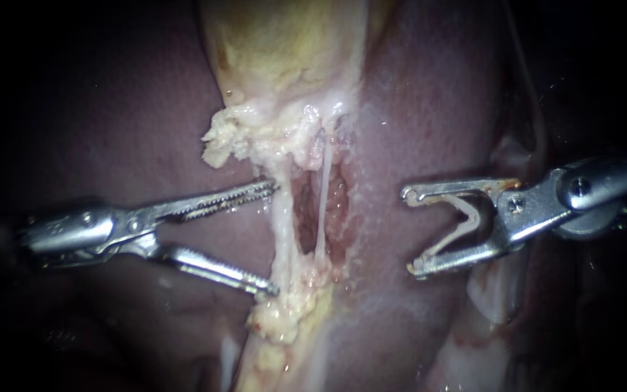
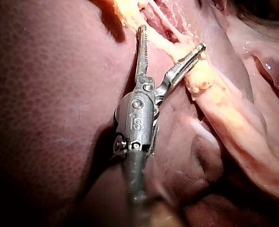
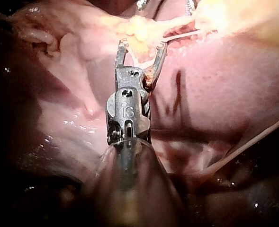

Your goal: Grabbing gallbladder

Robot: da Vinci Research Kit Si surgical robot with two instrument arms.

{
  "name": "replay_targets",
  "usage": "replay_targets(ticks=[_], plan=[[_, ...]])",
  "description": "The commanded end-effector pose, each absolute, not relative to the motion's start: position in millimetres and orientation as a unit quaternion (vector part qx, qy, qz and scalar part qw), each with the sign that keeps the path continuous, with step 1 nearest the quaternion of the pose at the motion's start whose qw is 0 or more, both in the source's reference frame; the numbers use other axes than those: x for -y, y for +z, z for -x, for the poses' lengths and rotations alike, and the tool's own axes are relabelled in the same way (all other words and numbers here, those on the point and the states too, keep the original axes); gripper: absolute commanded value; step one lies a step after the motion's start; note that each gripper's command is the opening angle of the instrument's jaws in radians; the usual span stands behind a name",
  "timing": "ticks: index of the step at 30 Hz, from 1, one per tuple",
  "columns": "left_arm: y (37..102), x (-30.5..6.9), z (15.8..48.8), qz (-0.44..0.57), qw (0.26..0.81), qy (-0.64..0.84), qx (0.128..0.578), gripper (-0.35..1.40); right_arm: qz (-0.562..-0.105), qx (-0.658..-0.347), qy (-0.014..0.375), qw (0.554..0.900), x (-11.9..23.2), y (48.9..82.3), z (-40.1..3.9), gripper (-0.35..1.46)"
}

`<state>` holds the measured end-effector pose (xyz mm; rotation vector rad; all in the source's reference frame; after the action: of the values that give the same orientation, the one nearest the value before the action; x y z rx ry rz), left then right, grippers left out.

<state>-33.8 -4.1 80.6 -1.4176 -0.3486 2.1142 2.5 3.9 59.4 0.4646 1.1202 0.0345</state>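
Pale strands (image 1: pixel 323 196) between left instrument (image 1: pixel 273 238), right instrument (image 1: pixel 408 232); liver (image 1: pixel 146 131) flanking.

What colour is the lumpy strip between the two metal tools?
The lumpy strip is pale yellowish-white against the darker reddish liver; the endoscope view shows it best.

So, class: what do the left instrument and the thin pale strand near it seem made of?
Left instrument: apparently polished metal, silvery with bright glints and a toothed edge. Thin pale strand: seemingly soft wet tissue, whitish, glossy, stretched taut; its exact kind cannot be told.
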Motion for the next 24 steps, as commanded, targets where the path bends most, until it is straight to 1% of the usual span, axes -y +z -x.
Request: replay_targets(ticks=[1,5,9,13,17,20,24], plan=[[80.3,4.0,33.6,0.529,0.282,0.789,0.131,0.96,-0.218,-0.526,0.016,0.822,-3.9,59.4,-2.5,0.5],[77.9,3.7,32.3,0.53,0.283,0.787,0.138,0.96,-0.218,-0.526,0.016,0.822,-3.9,59.4,-2.4,0.5],[74.5,2.9,30.2,0.526,0.294,0.787,0.133,0.98,-0.218,-0.526,0.016,0.822,-3.9,59.4,-2.4,0.5],[71.7,1.2,27.3,0.515,0.314,0.788,0.118,0.96,-0.218,-0.526,0.016,0.822,-3.8,59.4,-2.4,0.5],[69.9,-1.0,25.0,0.503,0.33,0.793,0.095,0.95,-0.218,-0.526,0.016,0.821,-3.8,59.3,-2.4,0.5],[68.9,-2.3,24.1,0.496,0.339,0.794,0.088,0.89,-0.219,-0.526,0.016,0.821,-3.8,59.3,-2.4,0.5],[68.1,-3.9,24.6,0.487,0.354,0.794,0.079,0.78,-0.219,-0.526,0.016,0.821,-3.8,59.3,-2.4,0.5]])
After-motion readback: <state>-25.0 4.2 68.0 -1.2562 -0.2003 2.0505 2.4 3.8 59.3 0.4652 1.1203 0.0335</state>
